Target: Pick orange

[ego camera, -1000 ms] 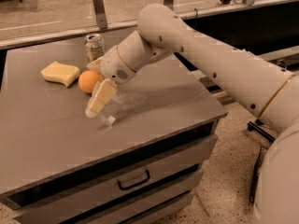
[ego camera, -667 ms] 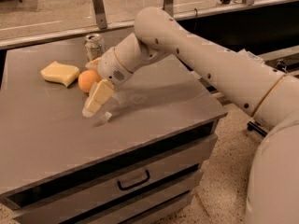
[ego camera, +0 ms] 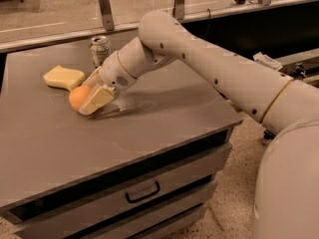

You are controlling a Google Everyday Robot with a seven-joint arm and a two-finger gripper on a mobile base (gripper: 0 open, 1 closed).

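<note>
Robot gripper (ego camera: 85,96) straddles an orange (ego camera: 76,97) on a grey table (ego camera: 60,148).
Its fingers sit spread either side of the fruit, unclenched; closing off-centre could roll it toward the sponge (ego camera: 64,77).

One view only. It is set high, in front of the worktop (ego camera: 149,133), and looks down and rightward across it at close range. The arm (ego camera: 224,73) enters bottom right and reaches away from the lens. The gripper (ego camera: 87,96) sits left of centre, by the orange (ego camera: 76,96).
</note>
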